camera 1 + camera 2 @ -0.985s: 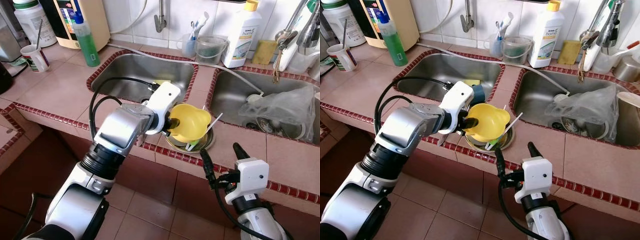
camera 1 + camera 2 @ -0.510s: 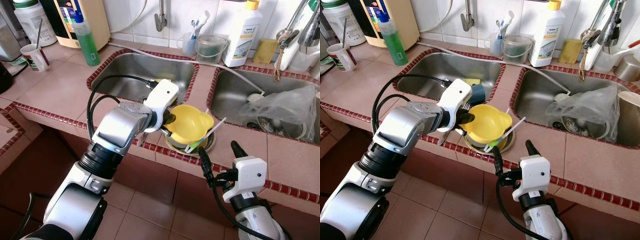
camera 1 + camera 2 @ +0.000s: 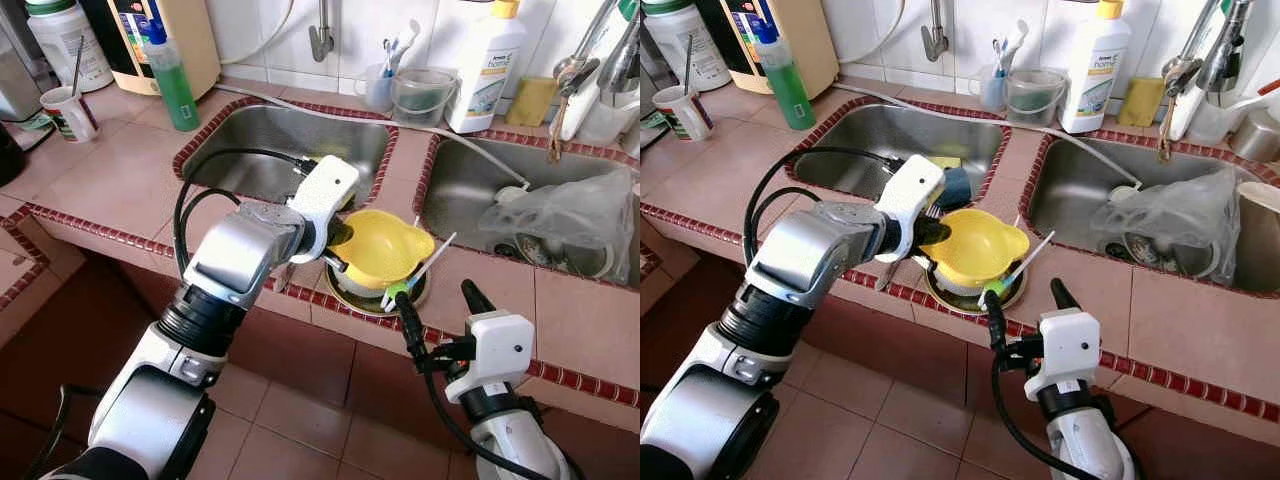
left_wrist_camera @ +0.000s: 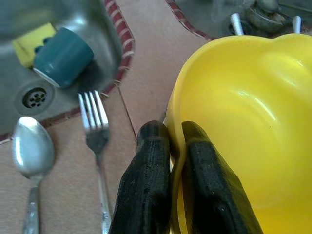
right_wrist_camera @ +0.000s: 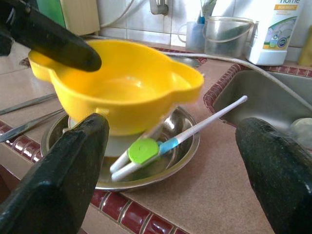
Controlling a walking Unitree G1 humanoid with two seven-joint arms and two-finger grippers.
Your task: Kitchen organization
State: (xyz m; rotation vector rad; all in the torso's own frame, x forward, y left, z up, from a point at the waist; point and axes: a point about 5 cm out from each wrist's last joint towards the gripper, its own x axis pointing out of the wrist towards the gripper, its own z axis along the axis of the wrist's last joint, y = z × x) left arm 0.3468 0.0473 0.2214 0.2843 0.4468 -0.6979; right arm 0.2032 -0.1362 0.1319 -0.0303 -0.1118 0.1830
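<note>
Left gripper (image 4: 170, 146) clamped on the rim of the yellow bowl (image 3: 385, 247), one finger inside, one outside. Bowl held tilted just above the steel plate (image 3: 415, 292) on the tiled divider between the two sinks, probably to lift it clear or settle it on the plate. Across that plate, under the bowl's edge, a white utensil with a green and blue end (image 5: 146, 148). Beside the plate, toward the left sink, a fork (image 4: 95, 126) and spoon (image 4: 31, 151) flat on the tile; beyond them, a teal cup (image 4: 63, 56) lying in the basin. Right gripper (image 3: 432, 318) hanging in front of the plate, fingers spread wide, empty. Behind the plate, against the wall, a white bottle (image 3: 483, 65) reading "home"; other label text too small to read.
</note>
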